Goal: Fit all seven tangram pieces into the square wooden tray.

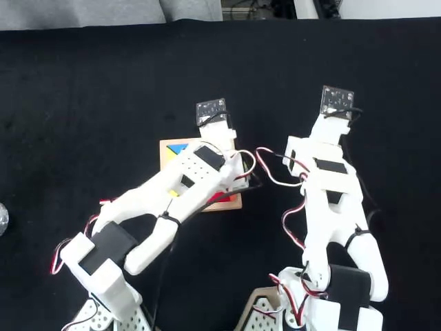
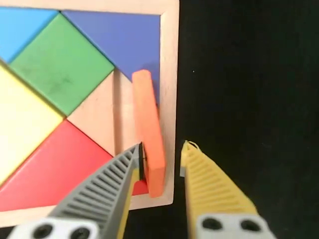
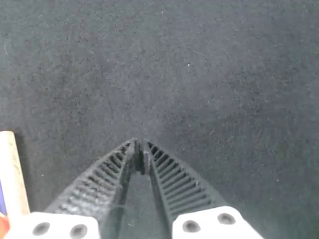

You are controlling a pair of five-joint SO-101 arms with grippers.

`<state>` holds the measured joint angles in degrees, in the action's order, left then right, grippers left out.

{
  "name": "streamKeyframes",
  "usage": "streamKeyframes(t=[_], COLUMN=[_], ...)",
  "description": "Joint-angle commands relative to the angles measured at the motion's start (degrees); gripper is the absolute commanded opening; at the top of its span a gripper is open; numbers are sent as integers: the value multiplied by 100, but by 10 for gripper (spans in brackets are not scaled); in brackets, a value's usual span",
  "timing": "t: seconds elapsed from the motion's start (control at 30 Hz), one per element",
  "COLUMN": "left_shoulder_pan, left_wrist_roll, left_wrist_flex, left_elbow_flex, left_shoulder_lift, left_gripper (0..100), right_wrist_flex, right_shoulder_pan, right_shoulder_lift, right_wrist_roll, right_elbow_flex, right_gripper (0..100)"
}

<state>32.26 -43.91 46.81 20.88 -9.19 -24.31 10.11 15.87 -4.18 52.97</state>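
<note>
table (image 1: 83, 103): covered all over in black fuzzy stuff | far edge: a grey strip (image 1: 83, 12) is seen at one end, dark clutter (image 1: 275, 8) mid, a white patch (image 1: 393, 7) at the other | side edge: a small shiny thing (image 1: 2, 218) is caught | light: spread pretty flat

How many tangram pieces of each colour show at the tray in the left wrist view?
Light blue piece: 1
Green piece: 1
Dark blue piece: 1
Yellow piece: 1
Red piece: 1
Orange piece, standing on edge: 1
Total: 6
</note>
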Motion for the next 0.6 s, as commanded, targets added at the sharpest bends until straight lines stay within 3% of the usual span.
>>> streamKeyframes(t=[0.0,0.57], left_shoulder_pan=[-295,-558], left_wrist_roll=[0,325], left_wrist_flex=[185,457], left_elbow_flex=[-242,-171], left_shoulder_lift=[53,527], left_gripper=[137,137], right_wrist_flex=[114,114], right_shoulder_pan=[53,53], right_shoulder_lift=[48,40], right_wrist_roll=[-35,-35], right_elbow_flex=[-224,-224], right_gripper=[11,11])
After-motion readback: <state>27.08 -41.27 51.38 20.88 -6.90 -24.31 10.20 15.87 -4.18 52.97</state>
